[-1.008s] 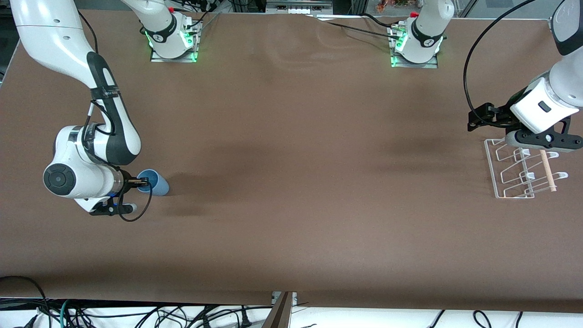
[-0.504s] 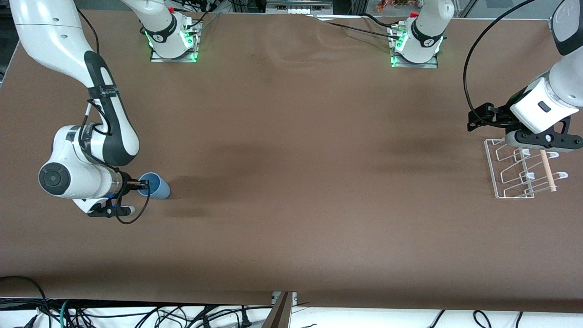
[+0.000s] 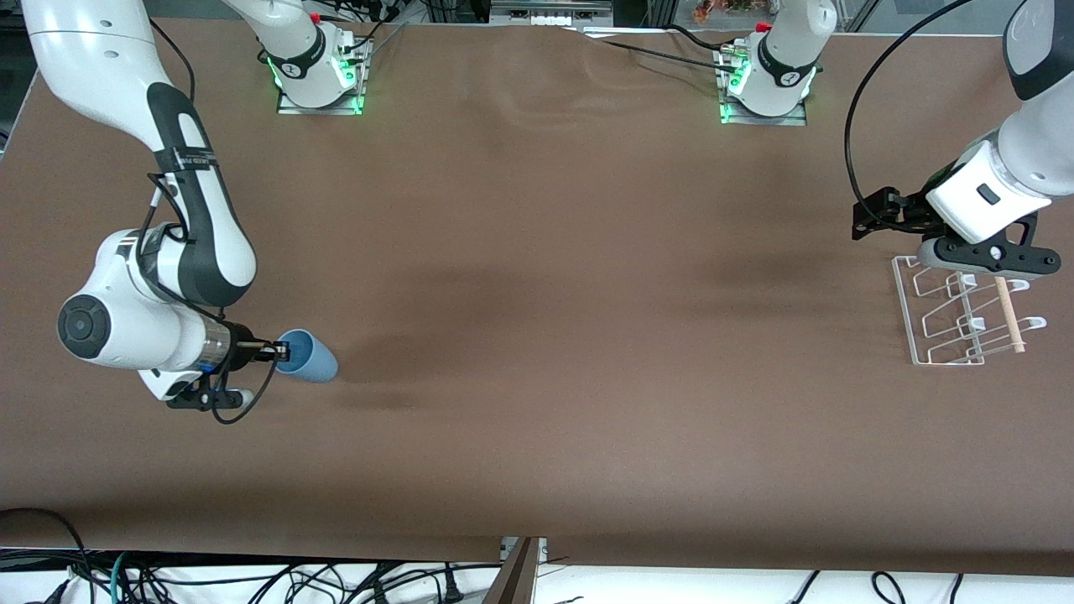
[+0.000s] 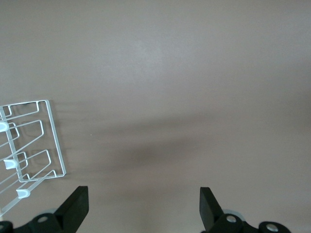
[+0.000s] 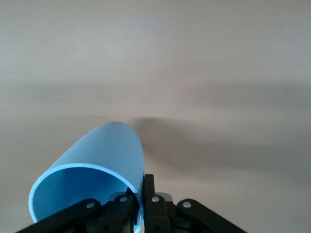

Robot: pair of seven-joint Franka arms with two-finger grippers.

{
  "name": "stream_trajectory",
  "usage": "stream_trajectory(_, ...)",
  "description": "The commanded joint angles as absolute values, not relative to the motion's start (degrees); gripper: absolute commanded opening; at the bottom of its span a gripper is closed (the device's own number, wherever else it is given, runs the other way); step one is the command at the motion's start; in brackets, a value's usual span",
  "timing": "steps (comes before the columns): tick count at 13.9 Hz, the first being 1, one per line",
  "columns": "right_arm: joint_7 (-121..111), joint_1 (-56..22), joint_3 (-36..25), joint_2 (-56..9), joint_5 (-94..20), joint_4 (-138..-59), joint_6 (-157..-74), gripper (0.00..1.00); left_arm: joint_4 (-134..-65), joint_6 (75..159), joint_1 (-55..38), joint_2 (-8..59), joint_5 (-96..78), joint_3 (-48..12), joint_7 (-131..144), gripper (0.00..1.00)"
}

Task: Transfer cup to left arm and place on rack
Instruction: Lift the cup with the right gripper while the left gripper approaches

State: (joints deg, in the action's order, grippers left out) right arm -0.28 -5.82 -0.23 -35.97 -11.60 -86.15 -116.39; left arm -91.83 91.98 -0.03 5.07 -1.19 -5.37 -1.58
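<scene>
- One cup (image 3: 308, 358), light blue, pinched by its rim in the right gripper (image 3: 273, 353), lying tilted with its mouth toward the gripper, over the table (image 3: 537, 335) at the right arm's end.
- One rack (image 3: 956, 315), white wire with one wooden dowel (image 3: 1009, 315), at the left arm's end.
- Left gripper (image 4: 143, 208) over the table beside the rack, fingers spread wide and holding nothing.

1. The cup (image 3: 308, 356) sits at the right arm's end of the table (image 3: 537, 335), tipped on its side and pinched at the rim by the right gripper (image 3: 279, 350) — mouth toward the gripper, base toward the table's middle.
2. The rack (image 3: 965, 315) lies on the table at the left arm's end, well apart from the cup.
3. The left gripper (image 3: 868, 220) hangs just beside the rack's edge — fingers (image 4: 73, 211) spread wide.
</scene>
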Motion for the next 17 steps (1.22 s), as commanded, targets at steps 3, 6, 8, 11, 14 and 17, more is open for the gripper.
stream_trajectory(3,9.1,-11.3,-0.2,-35.8,-15.6,-83.9,-116.3,0.00,-89.8,90.7,-1.0,6.2,-0.7,-5.3,-1.8,1.00)
stream_trajectory(6,13.6,-15.2,0.7,-36.2,-17.3,-82.8,-116.7,0.00,-89.7,90.5,-1.0,7.6,-0.8,-5.3,-1.8,1.00)
stream_trajectory(8,13.8,-16.3,2.0,-36.2,-22.9,-82.8,-119.3,0.00,-89.7,90.6,-1.0,7.8,-1.7,-5.3,-4.8,1.00)
stream_trajectory(11,19.0,-18.8,3.4,-36.4,-27.9,-80.8,-122.0,0.00,-89.7,91.2,0.1,10.9,-8.8,-5.0,-15.9,1.00)
stream_trajectory(14,25.2,-22.0,3.4,-38.1,-28.3,-76.0,-122.1,0.00,-89.8,92.5,0.3,13.8,-14.7,-5.0,-23.5,1.00)
stream_trajectory(17,28.6,-24.4,3.9,-38.8,-34.9,-73.8,-123.3,0.00,-90.8,95.7,0.0,16.3,-25.9,-5.0,-33.7,1.00)
